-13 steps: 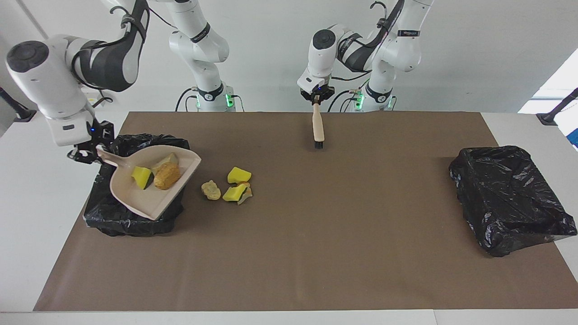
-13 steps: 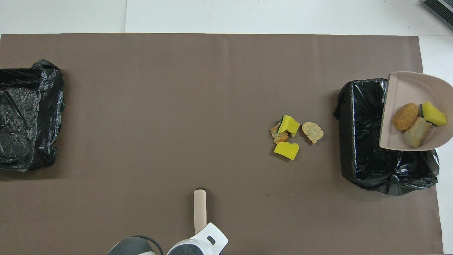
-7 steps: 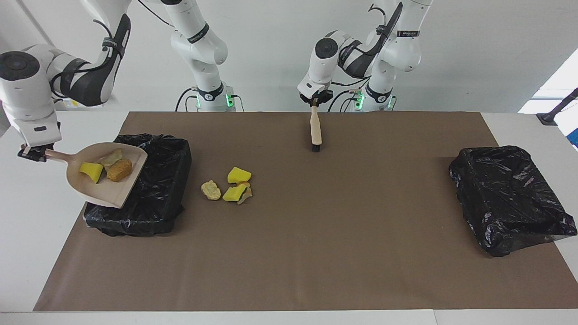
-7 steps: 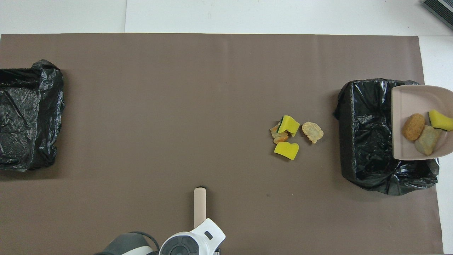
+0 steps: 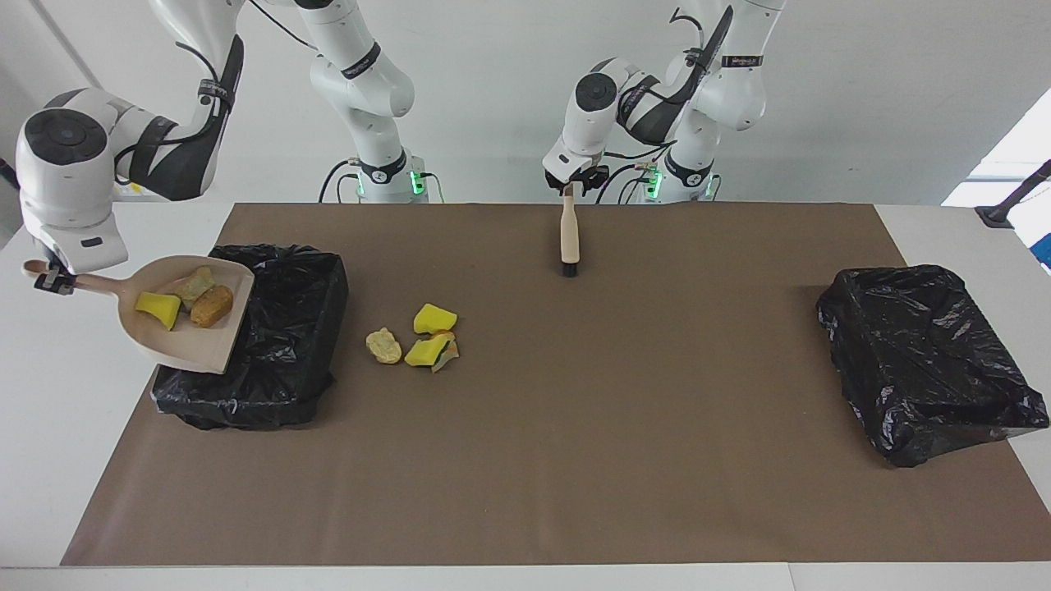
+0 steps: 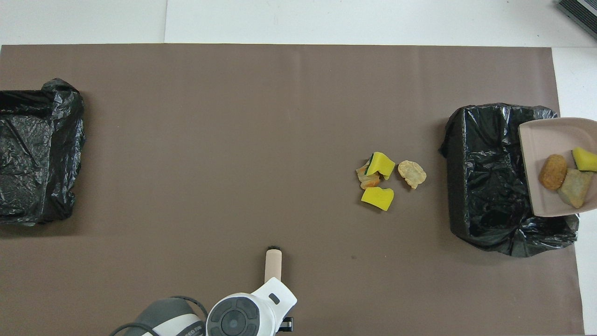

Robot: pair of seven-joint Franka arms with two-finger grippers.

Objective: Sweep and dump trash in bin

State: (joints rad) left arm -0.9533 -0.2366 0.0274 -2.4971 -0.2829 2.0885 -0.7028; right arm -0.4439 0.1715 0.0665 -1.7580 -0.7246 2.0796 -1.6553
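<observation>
My right gripper (image 5: 51, 279) is shut on the handle of the pink dustpan (image 5: 189, 349), holding it in the air over the outer rim of the black-lined bin (image 5: 279, 345) at the right arm's end. In the pan (image 6: 545, 135) lie a yellow wedge (image 5: 158, 306), an orange-brown piece (image 5: 211, 305) and a beige lump (image 5: 194, 284). More trash (image 5: 425, 335) lies on the mat beside the bin: yellow wedges (image 6: 382, 164) and a pale lump (image 6: 412, 173). My left gripper (image 5: 572, 185) is at the end of the brush (image 5: 568, 234), whose bristles rest on the mat.
A second black-lined bin (image 5: 920, 353) stands at the left arm's end of the brown mat (image 5: 575, 460). White table shows around the mat.
My right gripper carried the dustpan from over the middle of the bin out to the bin's outer rim and levelled it. The brush shifted slightly under my left gripper.
</observation>
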